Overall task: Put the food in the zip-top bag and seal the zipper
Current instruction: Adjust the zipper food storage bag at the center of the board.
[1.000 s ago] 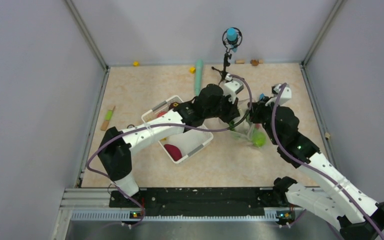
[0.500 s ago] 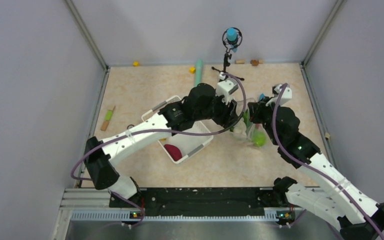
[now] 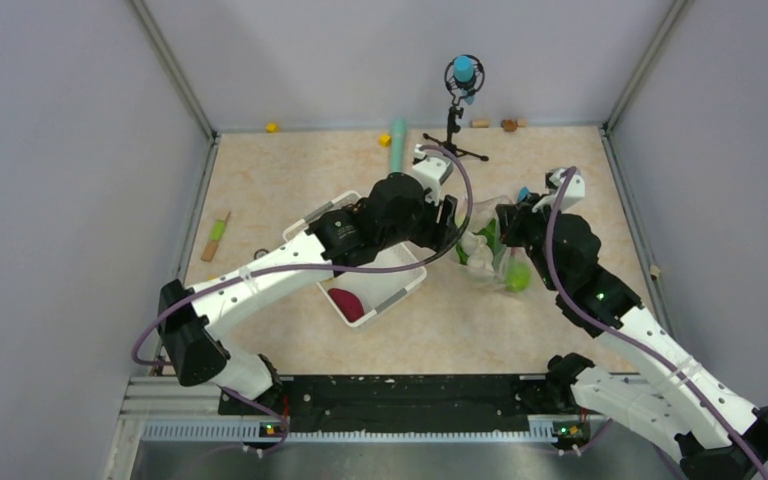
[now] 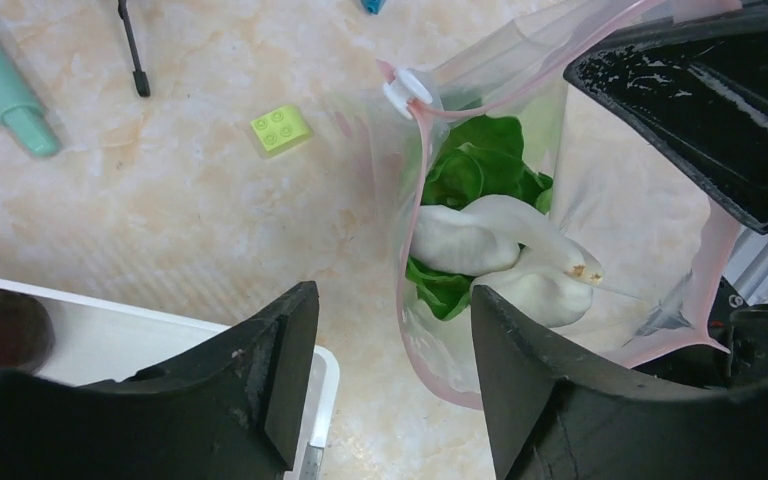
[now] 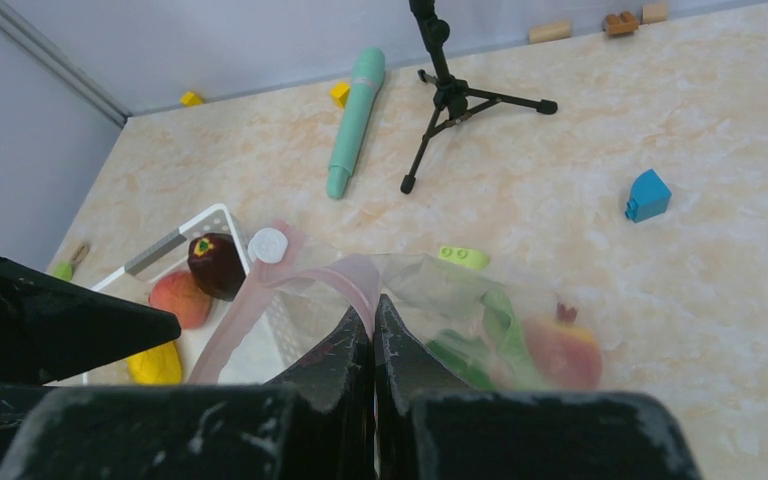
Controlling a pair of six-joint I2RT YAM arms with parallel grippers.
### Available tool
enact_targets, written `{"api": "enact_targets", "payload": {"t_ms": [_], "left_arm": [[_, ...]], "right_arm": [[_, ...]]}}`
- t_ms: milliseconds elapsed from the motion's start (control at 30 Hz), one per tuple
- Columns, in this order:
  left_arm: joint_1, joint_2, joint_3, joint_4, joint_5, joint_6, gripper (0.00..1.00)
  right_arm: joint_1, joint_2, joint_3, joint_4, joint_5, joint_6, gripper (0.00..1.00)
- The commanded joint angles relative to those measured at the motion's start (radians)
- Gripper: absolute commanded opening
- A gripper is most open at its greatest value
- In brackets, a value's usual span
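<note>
The clear zip-top bag (image 3: pixel 490 258) lies right of the basket, its mouth held up. My right gripper (image 5: pixel 373 320) is shut on the pink zipper strip (image 5: pixel 260 300) at the mouth's edge. The bag (image 4: pixel 600 200) holds green cabbage (image 4: pixel 480 160), a whitish piece (image 4: pixel 480 240), a red apple (image 5: pixel 560 350) and a green apple (image 3: pixel 518 278). My left gripper (image 4: pixel 390 330) is open and empty, just left of the bag's mouth. The white basket (image 5: pixel 185 230) holds a maroon root (image 5: pixel 215 262), an orange piece (image 5: pixel 178 297) and a yellow piece (image 5: pixel 155 362).
A teal cylinder (image 3: pixel 397 150) and a small tripod (image 3: pixel 457 110) stand behind the basket. A lime block (image 4: pixel 280 128) lies by the bag's slider (image 4: pixel 407 88). A blue block (image 5: pixel 648 195) lies right of the tripod. Grey walls close three sides.
My left gripper has drawn back to the left from over the bag's mouth. The whitish piece now shows inside the bag. The right gripper has kept its hold.
</note>
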Motion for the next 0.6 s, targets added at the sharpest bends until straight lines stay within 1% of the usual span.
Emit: {"api": "enact_targets", "payload": {"t_ms": [0,33,67,100,133,167,233,367,433,500,567], "left_arm": [[-0.002,0.029,0.002,-0.011,-0.013,-0.035,0.59],[-0.002,0.039,0.002,-0.020,-0.029,-0.043,0.55],[-0.002,0.044,0.001,-0.025,-0.038,-0.051,0.47],[-0.002,0.047,0.002,-0.027,-0.034,-0.053,0.33],[-0.002,0.049,0.002,-0.026,-0.010,-0.052,0.16],[-0.002,0.049,0.003,-0.023,0.009,-0.046,0.01],[-0.002,0.042,0.008,-0.018,0.020,-0.015,0.00],[-0.002,0.008,0.042,-0.015,-0.013,0.034,0.00],[-0.002,-0.009,0.072,-0.006,0.006,0.060,0.00],[-0.001,-0.016,0.110,0.008,0.037,0.085,0.00],[-0.001,-0.008,0.159,0.013,0.048,0.112,0.00]], "right_arm": [[0.005,-0.011,0.019,0.063,-0.008,0.012,0.00],[0.005,-0.014,0.019,0.063,-0.009,0.012,0.00],[0.005,-0.015,0.018,0.064,-0.010,0.014,0.00],[0.005,-0.014,0.019,0.062,-0.011,0.014,0.00],[0.006,-0.014,0.021,0.063,-0.011,0.015,0.00],[0.005,-0.014,0.022,0.063,-0.015,0.014,0.00],[0.005,-0.016,0.032,0.056,-0.018,0.014,0.00],[0.005,-0.039,0.053,0.026,-0.026,0.012,0.00],[0.005,-0.044,0.080,-0.011,-0.024,0.010,0.00],[0.005,-0.030,0.138,-0.089,-0.017,0.003,0.00],[0.005,0.016,0.240,-0.234,0.001,-0.007,0.00]]}}
